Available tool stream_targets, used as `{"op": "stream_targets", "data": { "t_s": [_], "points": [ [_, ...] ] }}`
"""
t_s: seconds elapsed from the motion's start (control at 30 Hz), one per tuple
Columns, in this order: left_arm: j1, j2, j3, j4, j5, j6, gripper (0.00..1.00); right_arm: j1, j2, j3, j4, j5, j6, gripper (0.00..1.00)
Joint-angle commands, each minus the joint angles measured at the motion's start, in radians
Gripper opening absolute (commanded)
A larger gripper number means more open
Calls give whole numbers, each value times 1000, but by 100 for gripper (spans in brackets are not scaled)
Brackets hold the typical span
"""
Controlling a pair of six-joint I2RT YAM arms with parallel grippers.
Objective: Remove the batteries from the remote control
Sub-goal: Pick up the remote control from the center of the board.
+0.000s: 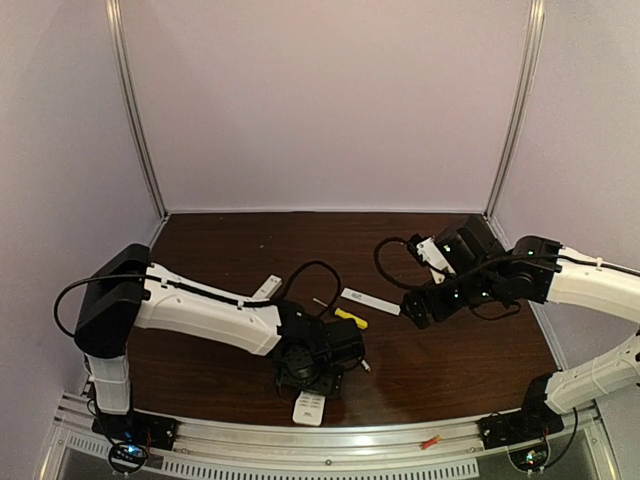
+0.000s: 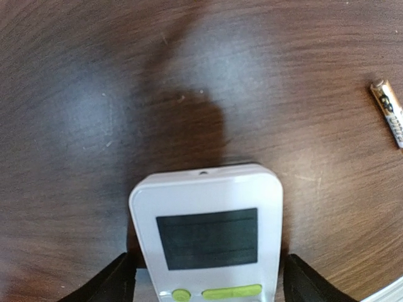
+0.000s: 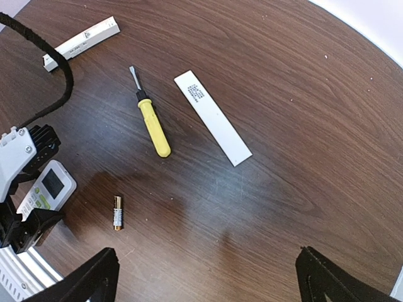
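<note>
Left wrist: remote [image 2: 208, 233] betw fingers [image 2: 113, 284], battery [image 2: 390, 112] apart

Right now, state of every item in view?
left gripper: fingers either side of remote control, grip unclear
right gripper: open, empty
remote control: face up, lying flat
battery: loose, lying flat
screwdriver: lying flat, untouched
white cover: lying flat, apart from remote control
white bar: lying flat
</note>
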Motion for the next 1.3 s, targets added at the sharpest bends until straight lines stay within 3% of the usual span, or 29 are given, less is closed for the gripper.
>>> {"op": "stream_targets", "data": {
  "t_s": [0.0,0.27,0.47,1.07,1.27],
  "points": [
    [-6,31,29,-54,8,-27,79,-3,8,3,-5,3,-17,100],
    [-4,36,50,-74,-4,-15,60,-4,4,0,-9,6,-19,100],
    [-4,16,76,-87,-25,16,53,-4,3,7,-2,7,-4,100],
    [85,-175,65,-88,-143,150,50,-20,29,113,-13,8,11,100],
    [152,-294,10,19,-153,254,50,-38,-25,127,19,-67,-43,100]
  ]
}}
